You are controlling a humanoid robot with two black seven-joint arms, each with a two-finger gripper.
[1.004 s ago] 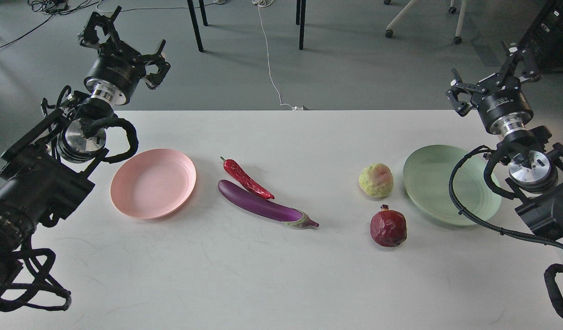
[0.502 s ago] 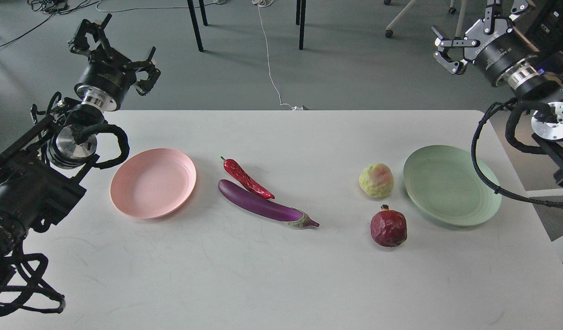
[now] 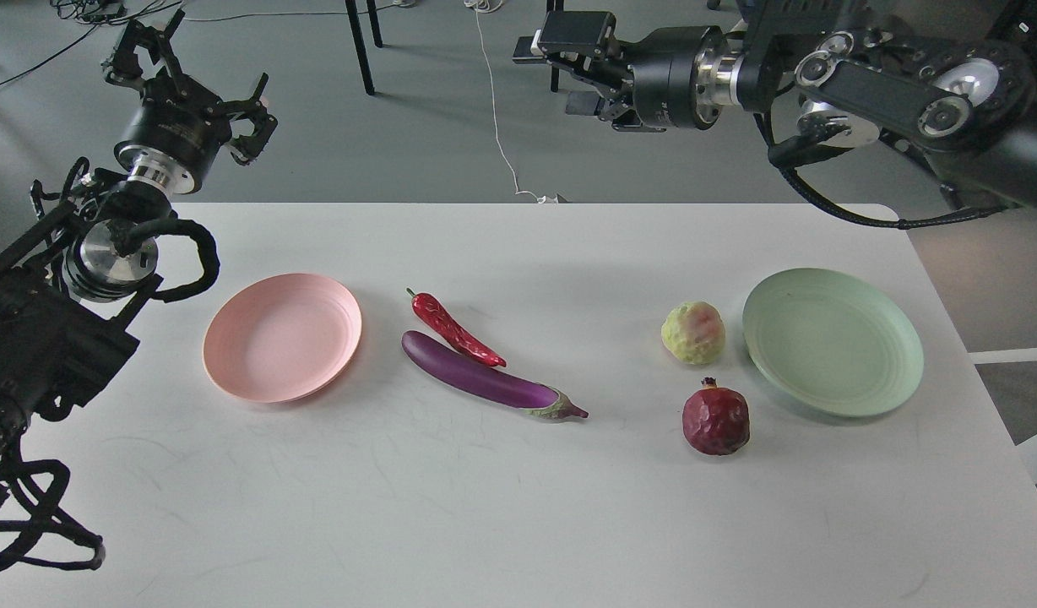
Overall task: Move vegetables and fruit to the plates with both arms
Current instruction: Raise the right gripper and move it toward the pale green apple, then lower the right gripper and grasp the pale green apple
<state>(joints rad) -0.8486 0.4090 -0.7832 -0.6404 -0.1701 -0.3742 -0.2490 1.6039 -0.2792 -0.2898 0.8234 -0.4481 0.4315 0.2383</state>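
Observation:
The purple eggplant and the red chili lie side by side at the table's middle. The pink plate sits left of them and holds nothing. The yellow-green ball and the pomegranate sit just left of the mint green plate, which also holds nothing. My left gripper is open and holds nothing, raised beyond the table's far left corner. My right gripper is open and holds nothing, high beyond the far edge, pointing left.
The white table ends at the right just past the green plate. Behind it on the grey floor are dark furniture legs and a white cable. My right arm stretches across the upper right.
My right arm has swung up and far to the left, from beside the green plate to across the top of the view. My left gripper has drifted a little left.

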